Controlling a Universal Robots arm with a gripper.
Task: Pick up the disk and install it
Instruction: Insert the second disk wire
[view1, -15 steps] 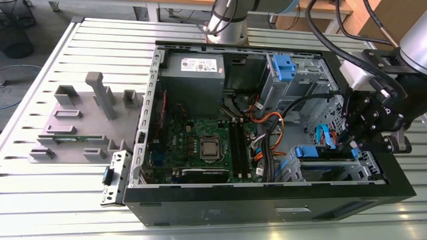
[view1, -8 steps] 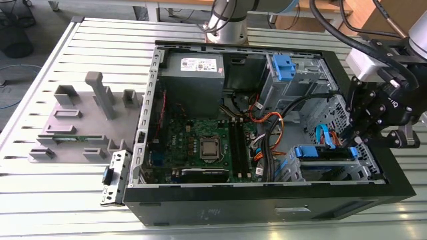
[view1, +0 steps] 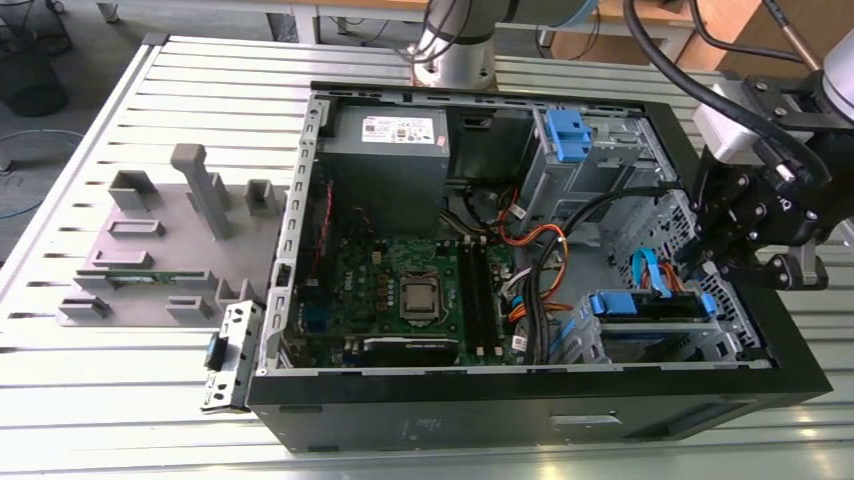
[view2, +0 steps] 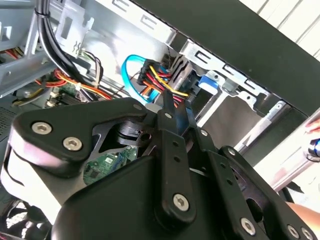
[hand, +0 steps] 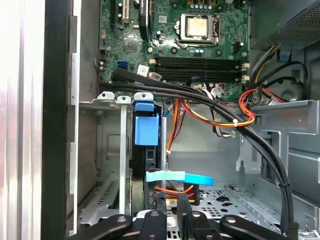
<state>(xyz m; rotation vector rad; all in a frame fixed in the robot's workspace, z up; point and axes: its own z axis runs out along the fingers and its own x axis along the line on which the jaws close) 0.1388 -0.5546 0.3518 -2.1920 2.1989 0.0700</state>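
The disk stands on edge in the drive bay at the case's lower corner on the exterior view's right. Its blue carrier frame shows along the top. In the first wrist view the disk is a dark slab with a blue latch, set between the bay's metal rails. My gripper hangs just over the bay's end, by the red, yellow and orange cable plugs. In both wrist views the black fingertips stand close together, the gripper slightly open with nothing held.
The open computer case lies on a slatted metal table. Inside it are a motherboard, a grey power supply and a second blue-latched bay. A black cable bundle and a light blue cable cross near the gripper. A grey fixture sits to the exterior view's left.
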